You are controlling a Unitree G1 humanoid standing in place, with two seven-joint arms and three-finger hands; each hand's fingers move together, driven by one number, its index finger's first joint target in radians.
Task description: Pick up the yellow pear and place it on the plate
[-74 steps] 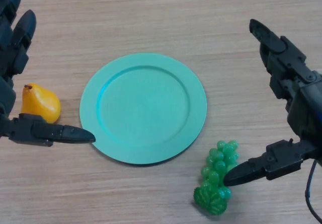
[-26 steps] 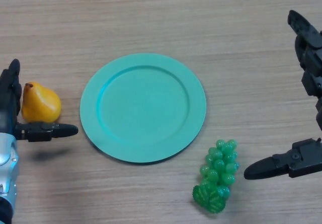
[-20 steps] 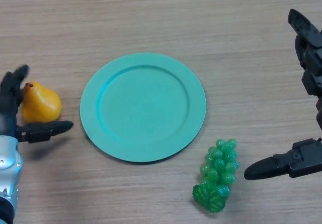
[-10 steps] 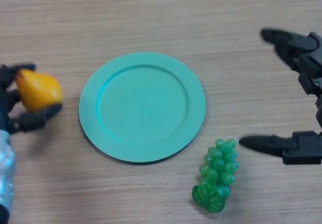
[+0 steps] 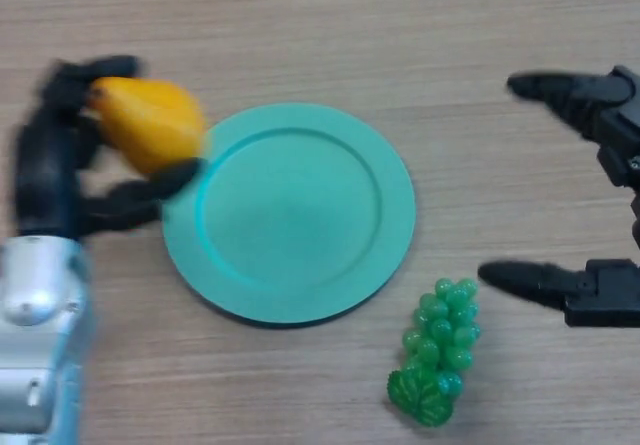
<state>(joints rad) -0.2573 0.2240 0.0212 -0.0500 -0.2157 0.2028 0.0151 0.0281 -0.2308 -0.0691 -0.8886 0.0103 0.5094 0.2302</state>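
The yellow pear (image 5: pixel 150 120) is lifted off the table, held at the left rim of the plate. My left hand (image 5: pixel 60 165) is shut on it, with fingers over its top and the thumb beneath. The round teal plate (image 5: pixel 290 215) lies flat in the middle of the wooden table with nothing on it. My right hand (image 5: pixel 600 295) shows at the right edge, open, its thumb and fingers spread wide apart and holding nothing.
A bunch of green plastic grapes (image 5: pixel 435 350) lies on the table just below the plate's right side, close to my right hand's thumb. Bare wooden tabletop (image 5: pixel 330 25) stretches behind the plate.
My left hand closed on the pear, lifted it off the table and carried it up and right to the plate's left rim. The right hand stayed near the right edge.
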